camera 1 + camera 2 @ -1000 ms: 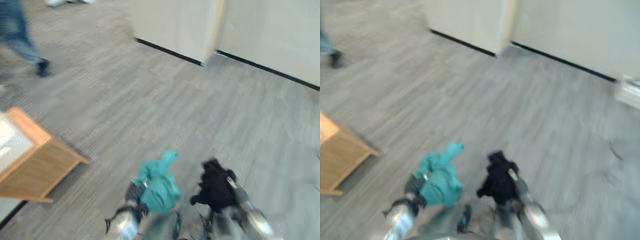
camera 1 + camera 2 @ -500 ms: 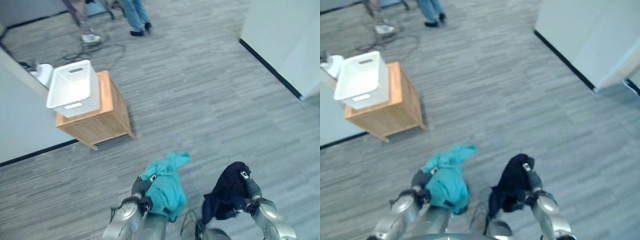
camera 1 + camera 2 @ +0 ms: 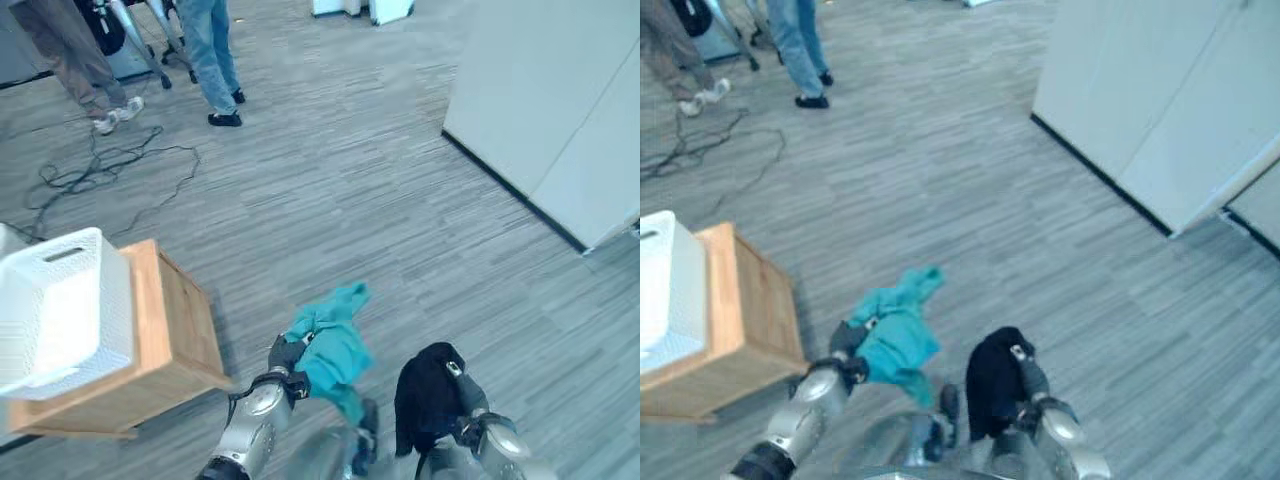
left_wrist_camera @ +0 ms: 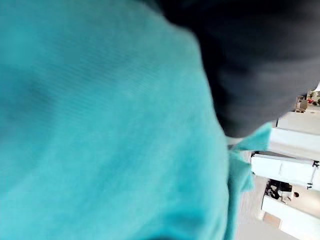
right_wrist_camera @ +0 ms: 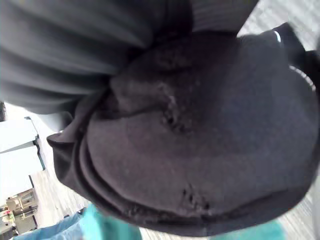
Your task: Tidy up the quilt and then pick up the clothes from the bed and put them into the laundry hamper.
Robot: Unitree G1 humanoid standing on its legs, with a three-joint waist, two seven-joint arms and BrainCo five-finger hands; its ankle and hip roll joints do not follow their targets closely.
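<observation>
floor (image 3: 400, 200): grey planks | wooden cabinet (image 3: 170, 330) lower left, white hamper (image 3: 55, 310) on top, contents not visible | left robot hand (image 3: 285, 355) clutching teal garment (image 3: 330, 345) | right robot hand (image 3: 462, 395) gripping black garment (image 3: 425, 395), bottom centre

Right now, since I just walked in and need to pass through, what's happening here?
The robot is carrying clothes across the grey floor. Its left robot hand grips a teal cloth garment, and its right robot hand grips a black cloth garment. A white plastic laundry hamper sits on a wooden cabinet to the robot's left. Two people stand farther off.
</observation>
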